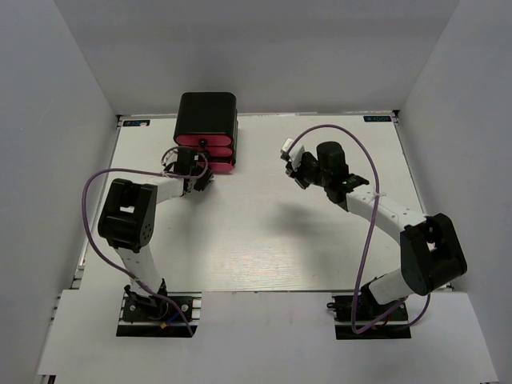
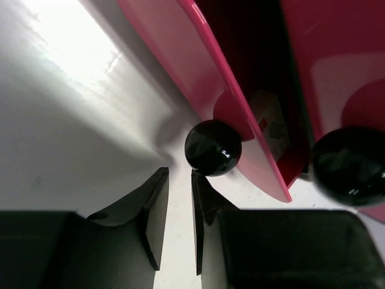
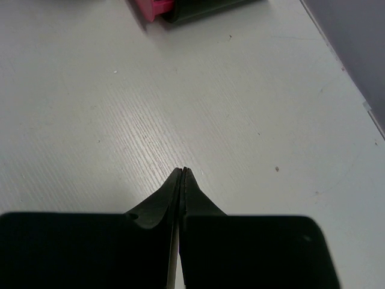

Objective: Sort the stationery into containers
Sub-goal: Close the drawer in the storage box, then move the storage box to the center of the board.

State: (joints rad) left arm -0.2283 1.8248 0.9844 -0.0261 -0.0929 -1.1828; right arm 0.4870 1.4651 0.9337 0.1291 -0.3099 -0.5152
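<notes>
Your white table [image 3: 252, 108] stretches ahead of the right jaws, a small dark speck [image 3: 277, 169] lying on it just right of their tips, a grey wall [image 3: 361, 48] rising farther right. Ahead and left of the left jaws, the same tabletop shows a bright glare [image 2: 66, 42].

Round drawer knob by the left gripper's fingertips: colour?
The round drawer knob is glossy black; the left wrist view shows it best.

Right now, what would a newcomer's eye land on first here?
The black cabinet with its pink drawers stands out at the far side of the table, left of centre. The left claw sits slightly parted just short of a round black knob, while the right claw hangs shut above the table.
</notes>
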